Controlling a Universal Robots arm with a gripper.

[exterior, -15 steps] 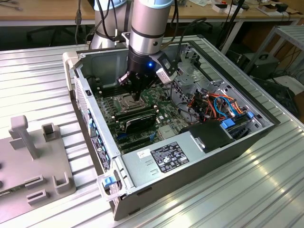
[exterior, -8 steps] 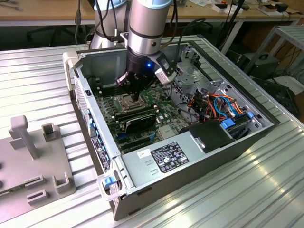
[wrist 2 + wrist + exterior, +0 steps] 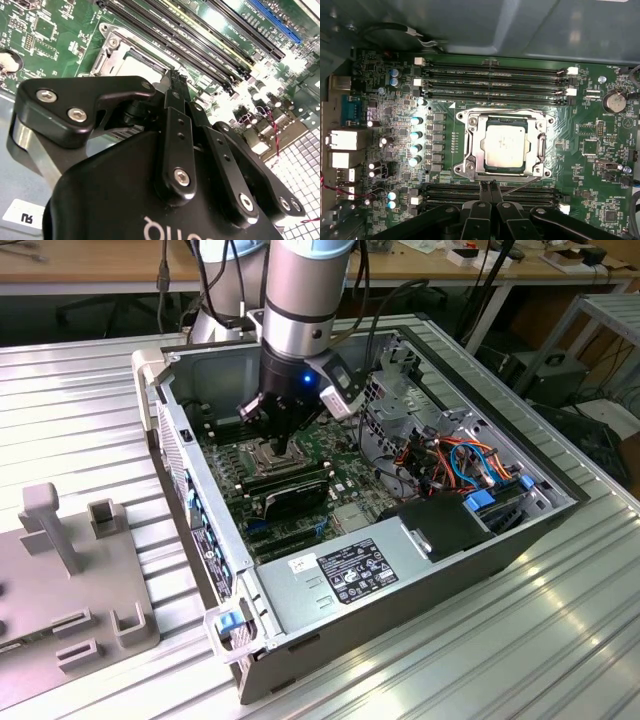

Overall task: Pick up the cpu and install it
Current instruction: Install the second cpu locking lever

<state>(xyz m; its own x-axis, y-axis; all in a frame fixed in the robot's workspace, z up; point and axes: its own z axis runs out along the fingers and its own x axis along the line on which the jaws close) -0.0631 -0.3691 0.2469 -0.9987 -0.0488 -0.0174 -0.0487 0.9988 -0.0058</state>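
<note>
Silvery-grey metal marks the cpu (image 3: 505, 146), which lies flat inside the socket frame (image 3: 472, 150) on the green motherboard (image 3: 600, 200), in the middle of the first wrist view. Long black memory slots (image 3: 495, 80) run on both sides of the socket. The gripper (image 3: 489, 187) hangs just beside the frame, above the nearer row of slots, and its two black fingers (image 3: 493, 192) are pressed together with nothing between them. They do not touch the chip. In the second wrist view the closed fingers (image 3: 176, 95) point down at the frame (image 3: 112, 50). In the exterior view the arm (image 3: 300, 300) reaches down into the open computer case (image 3: 400, 580), which lies on a ribbed metal bench (image 3: 80, 400). A grey fixture plate (image 3: 70, 570) rests at the exterior view's left, well apart from the case.
</note>
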